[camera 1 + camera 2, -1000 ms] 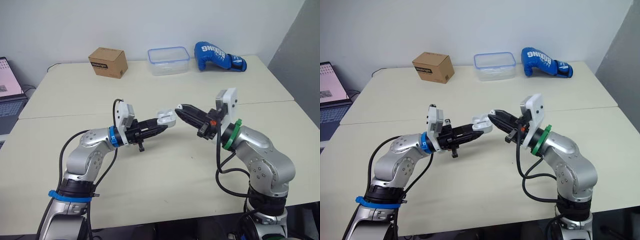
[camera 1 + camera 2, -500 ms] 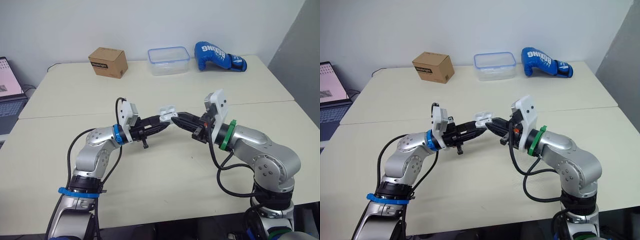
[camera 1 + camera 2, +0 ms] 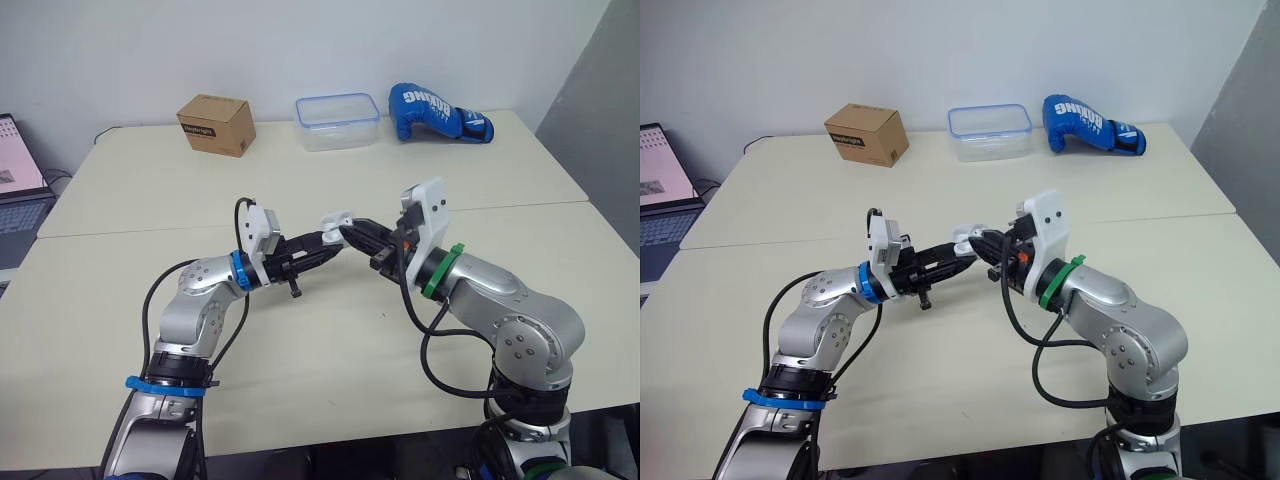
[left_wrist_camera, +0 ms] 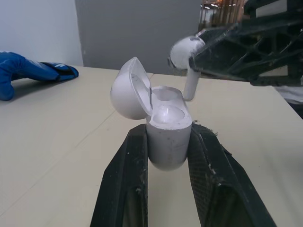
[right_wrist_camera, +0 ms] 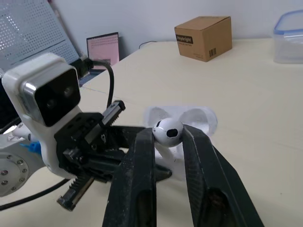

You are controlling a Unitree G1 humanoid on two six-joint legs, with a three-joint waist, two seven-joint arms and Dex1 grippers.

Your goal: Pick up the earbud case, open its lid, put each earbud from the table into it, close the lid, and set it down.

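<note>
My left gripper [image 4: 168,133] is shut on the white earbud case [image 4: 165,137], which it holds above the middle of the table [image 3: 330,340]. The case's lid [image 4: 127,90] is hinged open to one side. My right gripper [image 5: 168,136] is shut on a white earbud [image 5: 167,132], pinching its round head. In the left wrist view the earbud [image 4: 185,53] hangs just off the right edge of the case mouth, its stem pointing down beside it. The two grippers meet tip to tip at the case [image 3: 336,221].
Along the table's far edge stand a cardboard box [image 3: 215,124], a clear plastic container with a blue rim [image 3: 337,121] and a blue boxing glove [image 3: 437,112]. A laptop [image 3: 18,180] sits off the table's left side.
My right gripper has moved left with the earbud, from a gap beside the case to just beside its open mouth. My left gripper has shifted the case slightly right.
</note>
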